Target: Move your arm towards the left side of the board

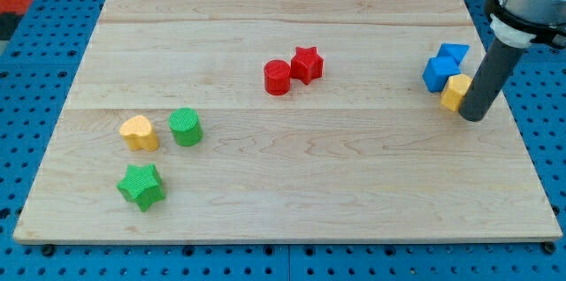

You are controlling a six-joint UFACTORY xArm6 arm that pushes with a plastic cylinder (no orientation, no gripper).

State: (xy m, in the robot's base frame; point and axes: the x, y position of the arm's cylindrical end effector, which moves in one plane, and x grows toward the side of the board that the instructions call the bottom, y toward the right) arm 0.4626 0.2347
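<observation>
Rod tip rests at the right side of a wooden board, hard against a yellow block.

My tip (473, 117) sits near the board's (283, 184) right edge; the arm ends in a plain rod with no pincer, so there is nothing to open or close, and it holds nothing. A small yellow block (455, 91), its shape unclear, touches the rod on its left. Just beyond that, up and to the left of the tip, two blue blocks (440, 73) (455, 53) sit pressed together. Well to the tip's left, mid-board, a red cylinder (277, 78) touches a red star (307, 64). Far to the left lie a yellow heart-like block (139, 132), a green cylinder (186, 127) and, lower, a green star (141, 186). No containers appear.
</observation>
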